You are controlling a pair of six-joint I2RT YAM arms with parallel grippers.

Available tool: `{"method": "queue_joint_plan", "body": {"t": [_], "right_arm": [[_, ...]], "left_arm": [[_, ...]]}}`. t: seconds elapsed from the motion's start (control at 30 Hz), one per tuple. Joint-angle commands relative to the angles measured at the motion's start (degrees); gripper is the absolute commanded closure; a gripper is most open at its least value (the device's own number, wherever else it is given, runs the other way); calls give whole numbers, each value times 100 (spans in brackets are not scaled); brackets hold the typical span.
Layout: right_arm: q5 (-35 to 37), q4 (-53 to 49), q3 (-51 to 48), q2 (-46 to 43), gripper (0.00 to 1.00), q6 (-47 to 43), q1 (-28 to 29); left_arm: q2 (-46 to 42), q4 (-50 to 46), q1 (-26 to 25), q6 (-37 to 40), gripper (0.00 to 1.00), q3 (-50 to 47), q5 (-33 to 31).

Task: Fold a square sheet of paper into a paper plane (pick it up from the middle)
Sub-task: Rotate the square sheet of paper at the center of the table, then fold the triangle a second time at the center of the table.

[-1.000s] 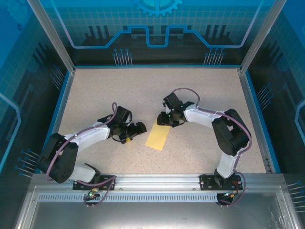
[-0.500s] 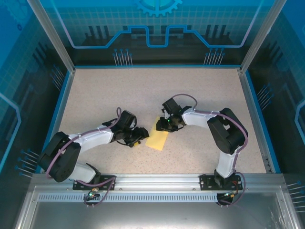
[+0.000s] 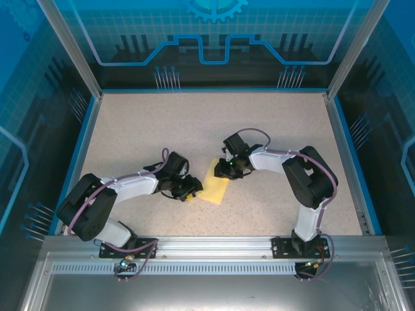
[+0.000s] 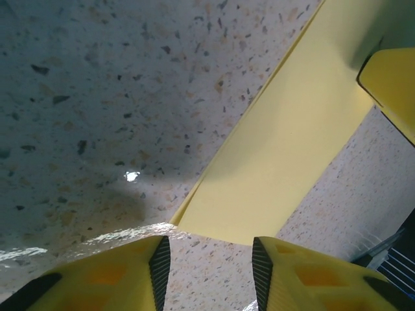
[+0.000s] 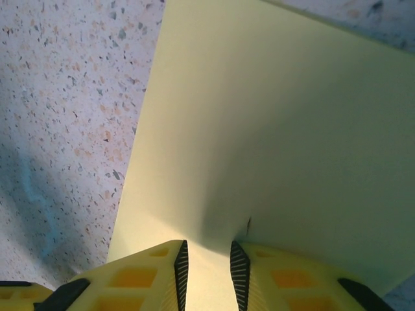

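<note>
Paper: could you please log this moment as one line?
paper: on table | left tool: open at edge | right tool: on paper, grip unclear

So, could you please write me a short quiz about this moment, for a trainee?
1. True or false: the fingers of the left gripper stand apart.
2. In the top view, which gripper is at the far end of the folded yellow paper? A) left gripper B) right gripper
3. Fill in: the paper lies on the speckled ____.
Key: 1 true; 2 B; 3 table.
</note>
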Motion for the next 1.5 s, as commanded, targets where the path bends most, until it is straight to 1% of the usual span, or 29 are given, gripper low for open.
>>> {"method": "queue_joint_plan", "body": {"t": [0.0,0.23,0.37,0.5,0.57,0.73,0.93,1.27,1.37,1.47], "right_arm": [[12,36,-294,328,73,142,-81],[-763,759,-652,408,73,387,-393],[-970,944,-752,444,73,463,-495],[-976,940,-752,435,74,446,-519],[-979,931,-752,435,74,436,-520],[-956,896,-743,448,74,412,-528],[-912,805,-727,445,75,362,-526],[-768,476,-588,435,77,253,-525],[-760,443,-578,448,77,253,-525],[-793,444,-570,451,77,252,-510]], "left_arm": [[144,-113,-73,42,63,91,172],[289,-56,-83,111,67,157,199],[312,6,-82,99,67,165,199],[330,142,-91,76,69,157,251],[345,172,-95,76,72,178,251],[323,277,-92,85,75,192,251],[181,628,-87,13,75,101,263],[-143,1312,-135,-13,75,139,541],[-82,1446,-170,-12,74,182,550],[179,1592,-234,-44,74,236,598]]}}
